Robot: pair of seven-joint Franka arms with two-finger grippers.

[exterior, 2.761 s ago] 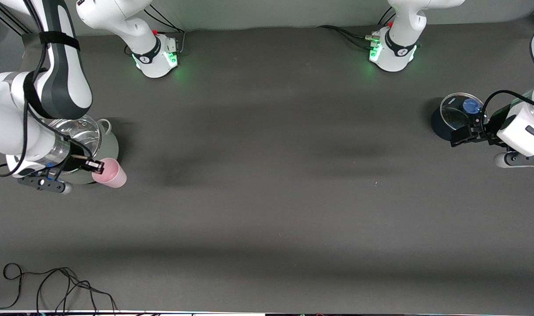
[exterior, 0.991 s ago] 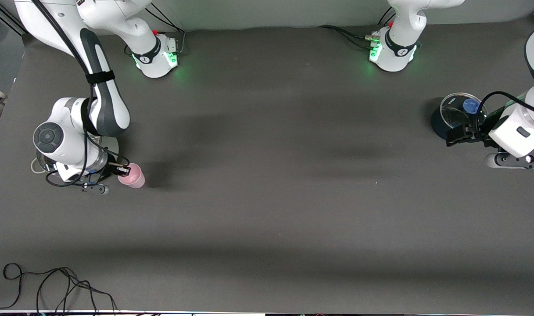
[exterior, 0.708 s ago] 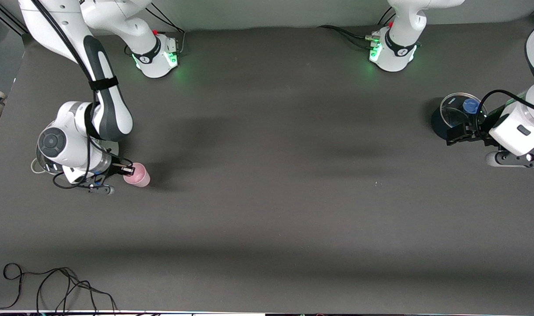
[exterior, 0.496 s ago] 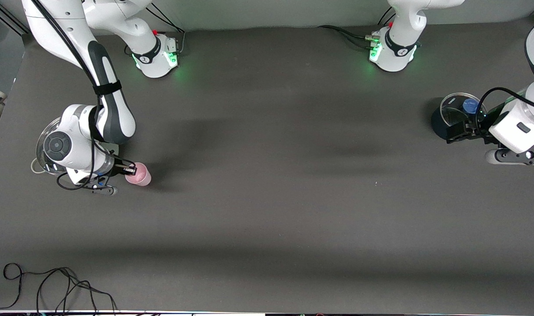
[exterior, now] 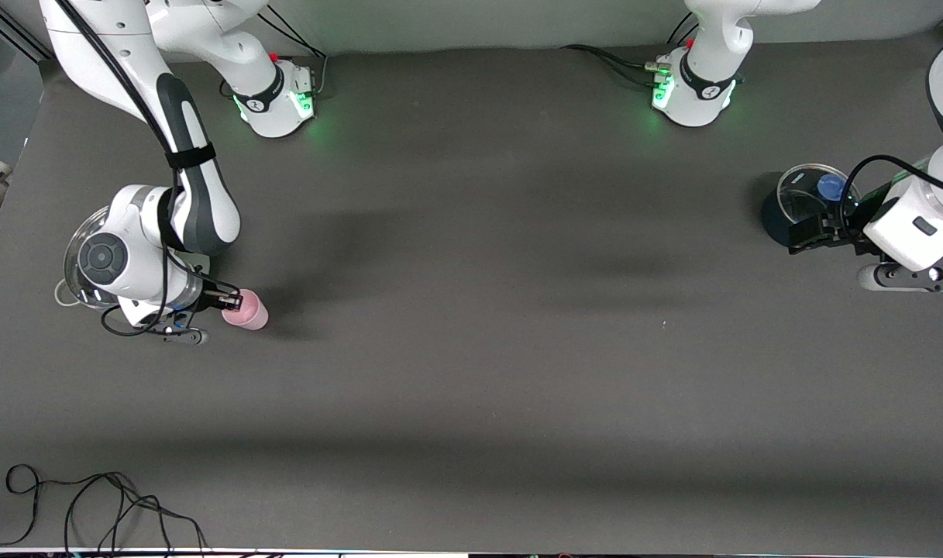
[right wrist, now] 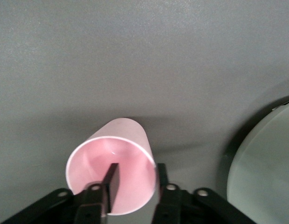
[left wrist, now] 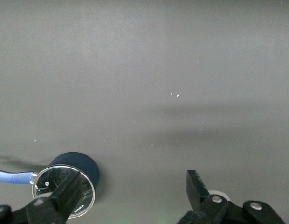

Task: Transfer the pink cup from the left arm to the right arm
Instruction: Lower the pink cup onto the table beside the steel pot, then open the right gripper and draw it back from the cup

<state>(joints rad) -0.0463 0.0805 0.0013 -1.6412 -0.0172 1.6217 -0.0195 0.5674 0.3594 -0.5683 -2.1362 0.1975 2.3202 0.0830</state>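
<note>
The pink cup point(exterior: 246, 311) is upright low at the table, at the right arm's end, with its mouth toward my right gripper point(exterior: 229, 298). In the right wrist view one straight finger point(right wrist: 113, 184) is inside the cup point(right wrist: 123, 140) and the other is outside its wall. A gap of pink shows between the inner finger and the wall, so the right gripper point(right wrist: 137, 169) is open around the wall. My left gripper point(exterior: 800, 236) waits open and empty at the left arm's end; its fingers stand wide apart in the left wrist view point(left wrist: 130, 196).
A steel pot with a glass lid point(exterior: 80, 248) stands right beside the right wrist and shows in the right wrist view point(right wrist: 268, 163). A dark blue pot with a glass lid point(exterior: 804, 203) point(left wrist: 72, 179) sits by the left gripper. A loose black cable point(exterior: 91, 504) lies at the near edge.
The right arm carried the cup down and toward the table's middle, away from over the steel pot. In the last half second it has barely moved. The left arm has drifted only slightly.
</note>
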